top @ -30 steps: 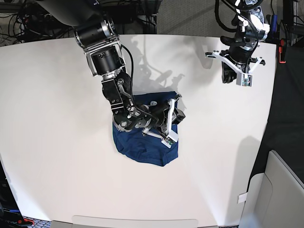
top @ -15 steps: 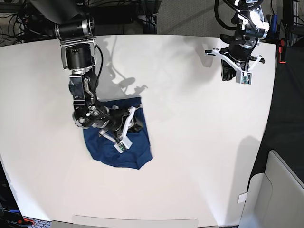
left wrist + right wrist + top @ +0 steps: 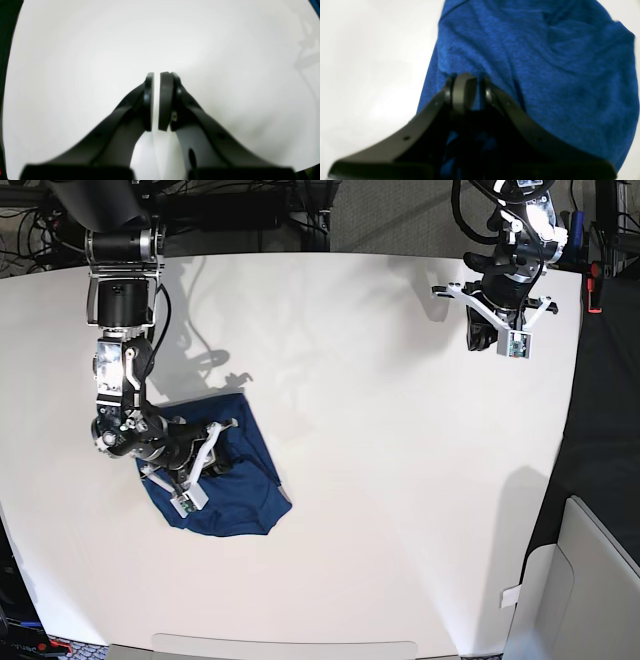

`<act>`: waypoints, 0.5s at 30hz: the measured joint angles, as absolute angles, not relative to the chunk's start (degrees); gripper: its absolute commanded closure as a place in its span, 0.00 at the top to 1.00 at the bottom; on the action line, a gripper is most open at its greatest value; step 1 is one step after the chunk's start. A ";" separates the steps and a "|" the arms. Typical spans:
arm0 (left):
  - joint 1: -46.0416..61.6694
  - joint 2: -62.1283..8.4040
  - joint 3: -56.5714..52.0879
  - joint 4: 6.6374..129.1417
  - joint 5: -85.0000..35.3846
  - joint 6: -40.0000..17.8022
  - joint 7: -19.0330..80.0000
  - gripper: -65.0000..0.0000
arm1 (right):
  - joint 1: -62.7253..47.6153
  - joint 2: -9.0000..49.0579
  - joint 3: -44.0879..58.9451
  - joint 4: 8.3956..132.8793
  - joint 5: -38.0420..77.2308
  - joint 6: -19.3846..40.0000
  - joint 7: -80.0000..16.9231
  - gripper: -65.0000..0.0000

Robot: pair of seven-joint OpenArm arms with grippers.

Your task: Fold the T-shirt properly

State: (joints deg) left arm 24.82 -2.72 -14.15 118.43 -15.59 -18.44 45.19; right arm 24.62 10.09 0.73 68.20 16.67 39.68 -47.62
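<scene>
Base view shows the T-shirt lying as a compact, rumpled blue bundle at the lower left of the white desk, with the right pincer sitting on its upper left part. At the upper right of the frame, well apart from the cloth, the left pincer hangs over bare desk.

From the right wrist view, the right pincer has its jaws nearly together with blue fabric between them and bunched in the shadow behind, so it appears to be clamped on a fold of the T-shirt. From the left wrist view, the left pincer is closed to a thin slit and holds nothing.

The main risk, as I judge it, is that a one-sided grip on thin, soft knit drags the whole bundle across the desk instead of setting a clean fold; the layers could slide over one another and undo what is already stacked. A pinch that catches only the top layer could peel it away and leave the rest behind. With the other arm so far off, nothing pins the cloth down. The bundle also lies fairly near the desk's left edge, so a further pull that way could spill fabric over it.
</scene>
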 measured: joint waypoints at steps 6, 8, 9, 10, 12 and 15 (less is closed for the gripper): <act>24.93 -2.72 -14.15 118.43 -15.62 -18.41 45.19 0.05 | 24.62 10.55 1.04 68.20 16.69 39.70 -47.62 0.11; 24.93 -2.72 -14.15 118.43 -15.62 -18.41 45.17 0.05 | 24.62 10.41 0.97 68.20 16.69 39.68 -47.62 0.11; 24.93 -2.72 -14.13 118.43 -15.59 -18.41 45.17 0.05 | 24.62 10.28 0.71 68.20 16.67 39.68 -47.62 0.11; 24.93 -2.72 -14.00 118.43 -15.59 -18.41 45.19 0.05 | 24.62 10.15 0.56 68.20 16.67 39.68 -47.64 0.11; 24.93 -2.72 -14.00 118.43 -15.62 -18.44 45.17 0.05 | 24.58 8.86 0.34 68.34 16.40 39.57 -47.79 0.11; 25.10 -2.72 -14.02 118.43 -15.64 -18.41 45.17 0.05 | 23.31 7.01 -0.10 74.74 16.45 39.81 -48.58 0.11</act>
